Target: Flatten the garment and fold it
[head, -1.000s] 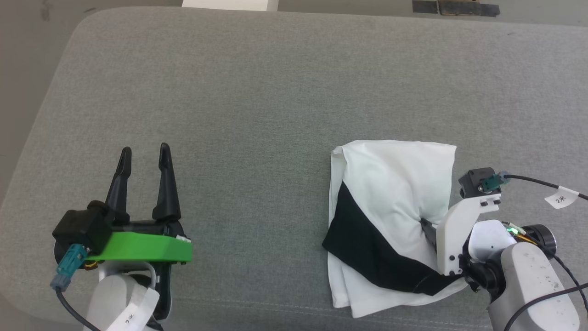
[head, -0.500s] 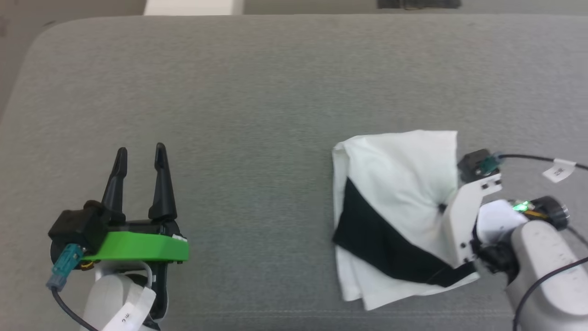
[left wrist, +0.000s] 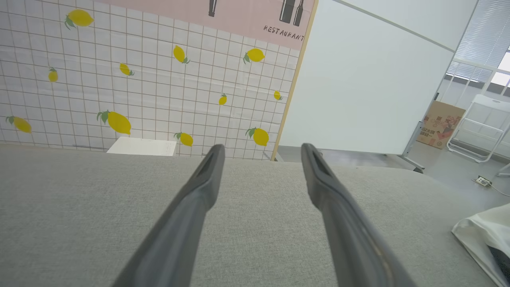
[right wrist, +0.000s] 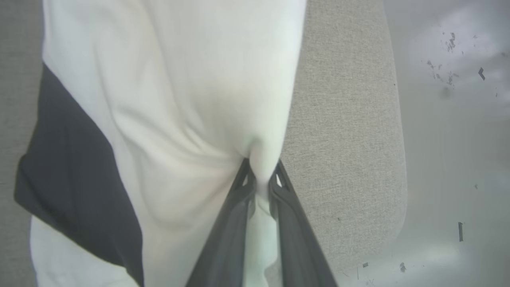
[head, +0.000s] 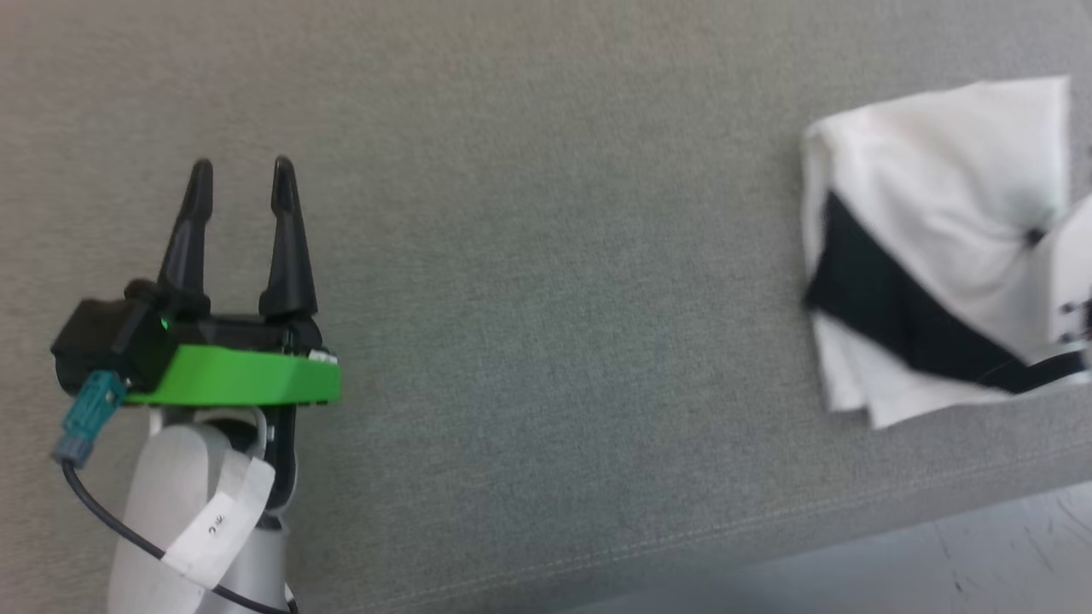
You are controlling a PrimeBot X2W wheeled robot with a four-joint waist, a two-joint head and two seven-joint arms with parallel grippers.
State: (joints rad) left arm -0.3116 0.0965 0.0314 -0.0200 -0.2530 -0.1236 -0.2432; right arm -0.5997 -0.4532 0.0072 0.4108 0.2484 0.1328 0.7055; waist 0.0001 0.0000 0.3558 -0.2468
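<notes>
The garment (head: 930, 170) lies bunched at the right of the grey cushioned surface (head: 546, 256), white with a slanting black band. My right gripper (right wrist: 261, 171) is shut on a fold of its white cloth, which puckers toward the fingertips. In the head view this gripper (head: 1035, 236) shows as a dark spot in the pucker at the right edge. My left gripper (head: 241, 166) hovers open and empty far to the left, fingers pointing away. In the left wrist view its fingers (left wrist: 207, 187) stand apart over bare cushion, with a corner of the garment (left wrist: 484, 235) at lower right.
The cushion's front edge runs along the bottom right, with pale floor (head: 938, 563) below it. In the right wrist view the cushion's rounded end (right wrist: 358, 159) sits just right of the garment. A lemon-tiled wall (left wrist: 139, 87) and a white block (left wrist: 141, 146) lie beyond the far edge.
My right gripper has shut, pinching the white cloth into a pucker. The head camera has moved, so the whole picture has shifted. The left gripper stays open.
</notes>
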